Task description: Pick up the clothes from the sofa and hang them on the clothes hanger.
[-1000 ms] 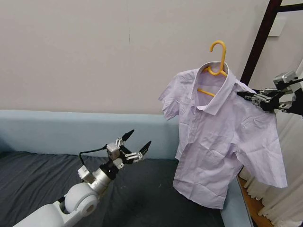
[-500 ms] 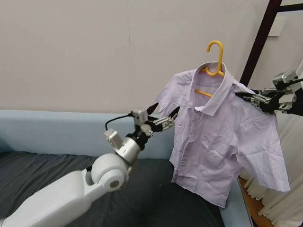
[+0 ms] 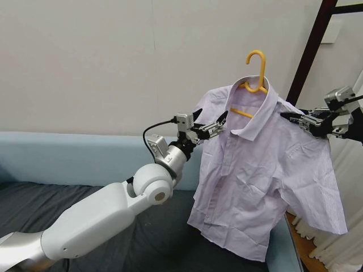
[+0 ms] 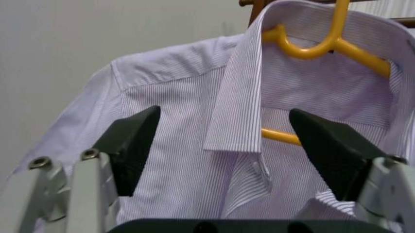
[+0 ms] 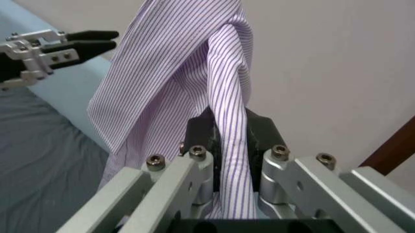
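Left gripper (image 3: 210, 120): jaws wide apart, straddling the shirt (image 3: 266, 170) at collar and shoulder, nothing pinched yet. Shirt sits on the yellow hanger (image 3: 258, 68), held in the air above the sofa (image 3: 68, 158). Right gripper (image 3: 292, 118): clamped on the far shoulder fabric, near the dark rack post (image 3: 309, 51). Judgement: close left on hanger-backed cloth, not loose collar; keep the hook upright, or the shirt may slide off.

The rounded white left arm (image 3: 108, 212) carries a black cable (image 3: 145, 134); left hand (image 3: 211, 117) and right hand (image 3: 290, 116) are silver, black-fingered.
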### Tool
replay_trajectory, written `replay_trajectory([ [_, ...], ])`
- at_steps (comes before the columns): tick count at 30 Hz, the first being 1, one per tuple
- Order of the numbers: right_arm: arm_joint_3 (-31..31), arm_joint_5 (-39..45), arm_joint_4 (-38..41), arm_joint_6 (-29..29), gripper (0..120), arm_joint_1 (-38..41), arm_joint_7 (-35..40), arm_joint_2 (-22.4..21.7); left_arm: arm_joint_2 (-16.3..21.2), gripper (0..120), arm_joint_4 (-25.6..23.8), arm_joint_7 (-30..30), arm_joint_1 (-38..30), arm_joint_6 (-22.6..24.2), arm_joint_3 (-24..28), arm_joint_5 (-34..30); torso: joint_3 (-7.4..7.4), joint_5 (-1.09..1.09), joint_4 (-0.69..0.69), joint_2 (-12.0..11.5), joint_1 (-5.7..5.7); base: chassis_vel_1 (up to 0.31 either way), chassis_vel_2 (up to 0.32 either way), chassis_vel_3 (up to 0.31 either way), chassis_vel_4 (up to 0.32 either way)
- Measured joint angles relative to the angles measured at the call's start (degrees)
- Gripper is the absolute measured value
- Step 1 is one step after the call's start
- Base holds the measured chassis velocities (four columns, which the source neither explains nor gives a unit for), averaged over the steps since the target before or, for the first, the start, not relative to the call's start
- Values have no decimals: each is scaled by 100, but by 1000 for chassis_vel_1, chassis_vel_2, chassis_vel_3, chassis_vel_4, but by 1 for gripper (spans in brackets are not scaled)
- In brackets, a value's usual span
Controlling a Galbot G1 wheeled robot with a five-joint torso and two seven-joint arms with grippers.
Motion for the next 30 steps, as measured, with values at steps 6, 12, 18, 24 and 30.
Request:
replay_trajectory([
  [6,0,1,26,69,7,-1,3,8,-9,54,3,148,8,108,17,-145,0,0,0,0,0,0,0,0,0],
  [12,0,-14,57,98,7,-2,-18,19,-122,29,98,156,-69,160,88,-172,0,0,-2,0,0,0,0,0,0],
  [18,-12,-40,53,115,7,-4,-42,28,-120,10,121,141,-65,162,104,-161,0,0,-1,0,0,0,0,0,0],
  [24,-40,-83,44,124,7,-19,-56,51,-105,0,111,153,-36,146,107,-135,0,0,0,0,0,0,0,0,0],
  [30,-111,-157,28,157,7,-15,-59,85,-20,0,-80,374,-89,51,175,-34,-1,0,0,0,0,0,0,0,0],
])
